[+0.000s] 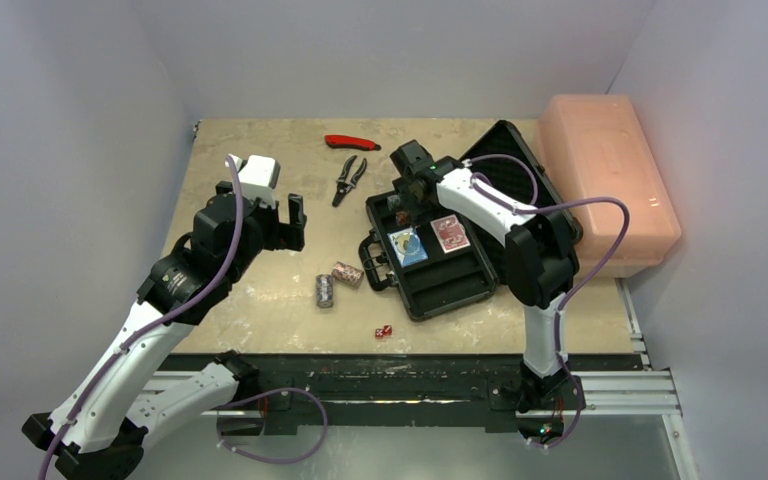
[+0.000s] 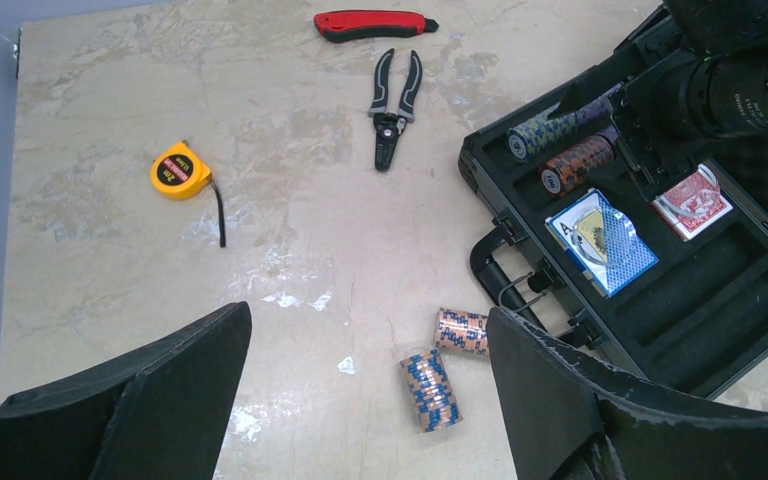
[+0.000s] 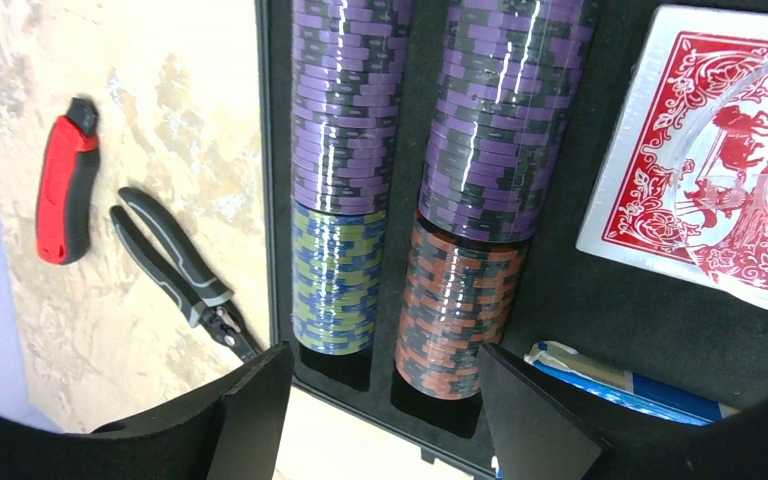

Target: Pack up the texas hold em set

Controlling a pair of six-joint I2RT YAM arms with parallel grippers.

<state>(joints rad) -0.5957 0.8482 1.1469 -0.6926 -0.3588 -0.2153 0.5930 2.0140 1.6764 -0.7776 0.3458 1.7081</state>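
The briefcase (image 1: 450, 285) lies open on the bench. Its foam holds the packed chips (image 3: 340, 180), the blue deck (image 1: 407, 246) and the red deck (image 1: 450, 233). Two loose chip stacks (image 1: 335, 283) lie left of its handle and the dice in front of it, still to be packed. The right end effector (image 3: 385, 400) hovers over the case's chip rows, fingers apart and empty. The left end effector (image 2: 370, 380) hangs left of the case, likewise spread. The pliers (image 1: 349, 180) lie beyond the case, obstructing nothing.

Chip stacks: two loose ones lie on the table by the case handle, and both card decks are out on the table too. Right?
Wrong on the cards. Two loose chip stacks lie on the table by the case handle, but the blue deck and red deck sit inside the case, as the left wrist view shows.
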